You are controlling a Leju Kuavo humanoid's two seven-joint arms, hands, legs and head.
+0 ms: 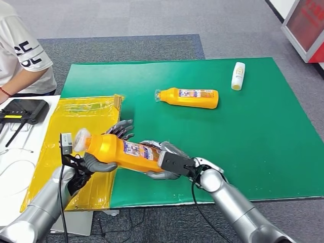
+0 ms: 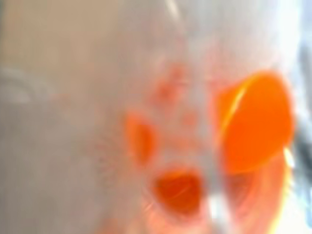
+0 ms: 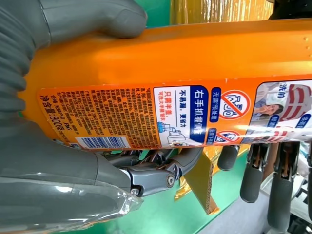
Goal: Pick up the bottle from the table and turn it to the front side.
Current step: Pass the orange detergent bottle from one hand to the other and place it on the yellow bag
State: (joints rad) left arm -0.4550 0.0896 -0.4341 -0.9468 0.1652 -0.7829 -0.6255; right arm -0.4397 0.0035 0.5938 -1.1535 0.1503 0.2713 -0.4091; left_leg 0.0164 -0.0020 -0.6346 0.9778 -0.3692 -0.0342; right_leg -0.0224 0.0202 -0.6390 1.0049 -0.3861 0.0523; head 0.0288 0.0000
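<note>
Held bottle (image 1: pixel 126 151): orange plastic, lying crosswise above the near edge of the table (image 1: pixel 229 152), spanning from the left robot hand (image 1: pixel 89 164) to the right robot hand (image 1: pixel 168 161).
Left robot hand: wrapped around the neck end just behind the pale cap, thumb under the body, dark fingers (image 1: pixel 122 127) reaching past the far side.
Right robot hand: clasped around the base end; in the right wrist view the grey thumb (image 3: pixel 92 17) presses one side, darker fingers underneath.
Label: back panel with fine print and barcode (image 3: pixel 103 142) faces the right wrist camera, so probably not yet at the front side.
Weight: marked 800 on the label; likely fairly heavy if full, fill level not visible.
Stiffness: rigid-looking wall, probably yields little under squeeze.
Slip: glossy plastic and smooth label, likely slick during rotation about the long axis.
Fragility: low, judged by the material; cap end the weaker part.
Best hold: base and shoulder, one robot hand at each end, off the cap.
Left wrist view: blurred orange and white, too close to read.
Count, orange bottles: two, one held, another lying (image 1: pixel 189 97) beyond both robot hands.
Count, small white bottles: one (image 1: pixel 238 76), far beyond the right robot hand.
Count, yellow sheets: one (image 1: pixel 76 131), beneath the left robot hand.
</note>
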